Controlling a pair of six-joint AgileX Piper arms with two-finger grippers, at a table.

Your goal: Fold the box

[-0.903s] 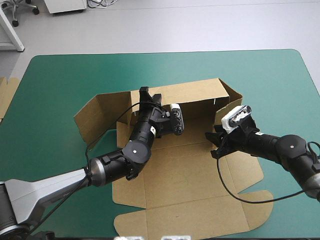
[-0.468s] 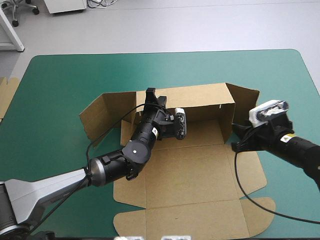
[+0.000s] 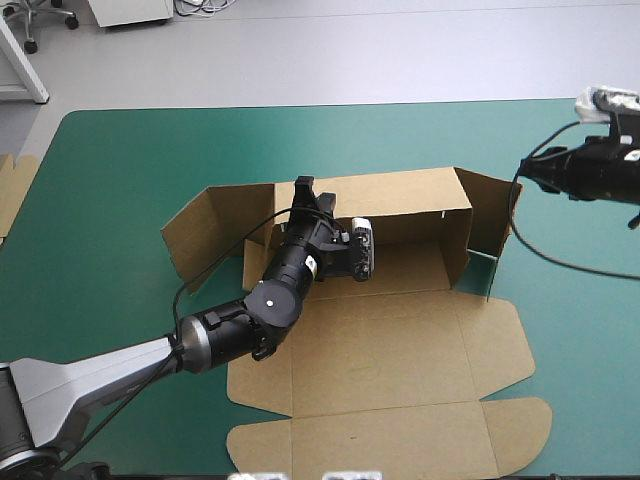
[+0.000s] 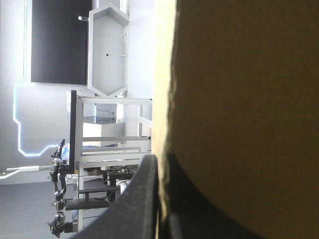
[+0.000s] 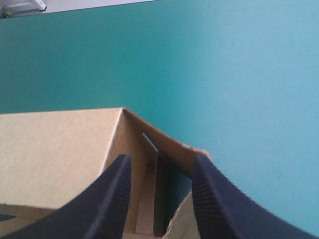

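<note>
Box [image 3: 400,340] lies at the middle of the desk [image 3: 120,170], its back wall upright and pinched at the top edge by the left hand [image 3: 303,192]. That grip should hold steady while the right hand [image 3: 530,170], spread and raised near the right side flap [image 3: 490,215], comes in to tuck it.

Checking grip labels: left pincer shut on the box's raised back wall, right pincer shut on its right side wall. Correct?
No. The right pincer is open and holds nothing, as the right wrist view shows. The left pincer is shut on the back wall.
</note>
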